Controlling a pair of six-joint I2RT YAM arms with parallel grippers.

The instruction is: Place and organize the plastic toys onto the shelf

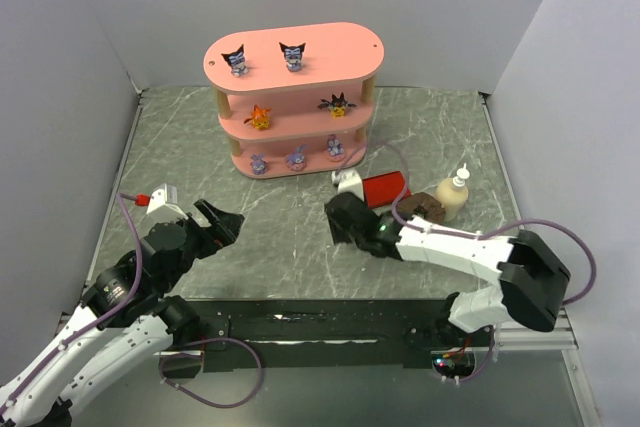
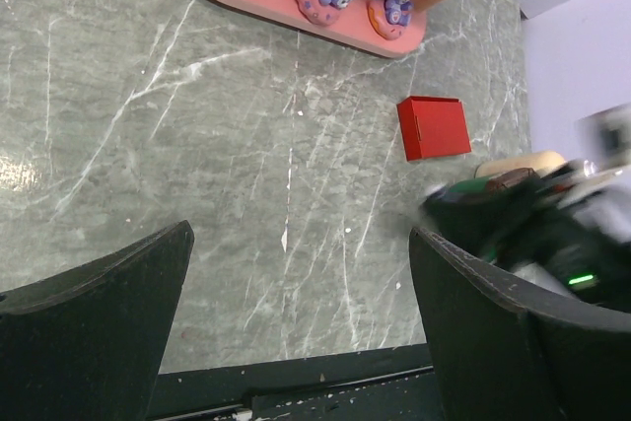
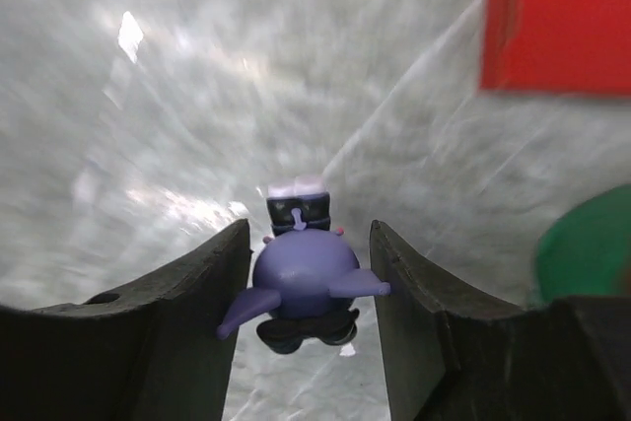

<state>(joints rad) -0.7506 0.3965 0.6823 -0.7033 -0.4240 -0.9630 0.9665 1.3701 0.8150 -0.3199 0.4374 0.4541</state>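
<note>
Between the fingers (image 3: 197, 293) of the right gripper (image 3: 311, 236), half-closed, sits 1 dark pointed-eared figurine (image 3: 304, 278), near the red box (image 3: 557, 17). Left gripper (image 2: 301, 236): wide open, empty. Shelf (image 1: 330, 42) carries 7 toys: 2 top, 2 middle, 3 bottom. Judged remaining: this 1 placement.

Open tabletop (image 1: 270, 217) before the shelf (image 1: 300, 62); red box (image 1: 388, 187) and bottle (image 1: 455, 195) at right.

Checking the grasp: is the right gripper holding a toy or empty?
Holding. A purple pointed-eared figurine sits inside the right gripper, its ears touching both jaws.
</note>
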